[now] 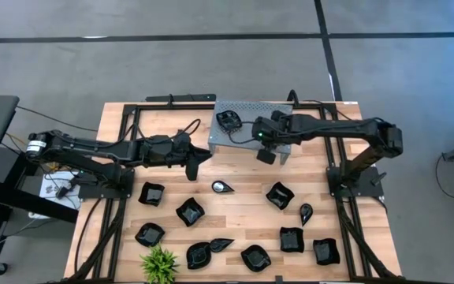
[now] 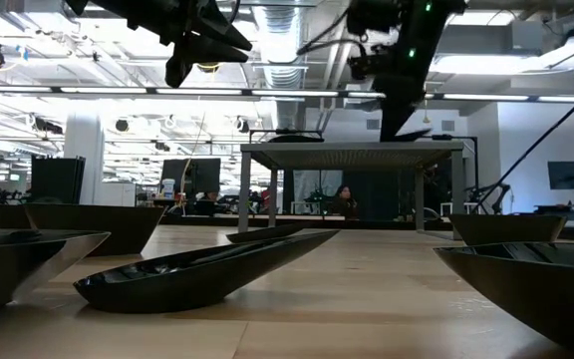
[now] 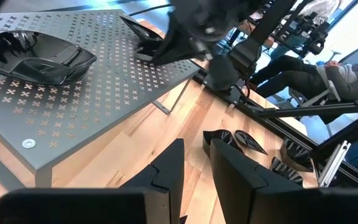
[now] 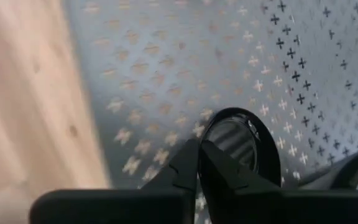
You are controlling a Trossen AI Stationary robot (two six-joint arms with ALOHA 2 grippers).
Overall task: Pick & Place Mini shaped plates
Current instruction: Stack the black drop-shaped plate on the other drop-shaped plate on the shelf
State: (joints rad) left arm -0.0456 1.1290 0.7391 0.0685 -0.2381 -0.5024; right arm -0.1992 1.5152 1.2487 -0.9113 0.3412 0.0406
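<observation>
A leaf-shaped plate (image 2: pixel 207 269) lies near the low camera, at lower left of that frame. Above the grey perforated shelf (image 1: pixel 239 112), at upper centre of the high view, the right gripper (image 4: pixel 199 163) reaches in from the right, clenched on a teardrop-shaped black plate (image 4: pixel 244 144); both wrist views show this grasp. The left gripper (image 3: pixel 194 171) hovers just left of the shelf, fingers slightly parted, empty. One plate (image 1: pixel 228 120) sits on the shelf; the other plates (image 1: pixel 190 211) are scattered over the desk (image 1: pixel 243 205).

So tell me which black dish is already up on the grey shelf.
The wavy-edged dish on the shelf's left part; the others lie on the wooden table.
</observation>
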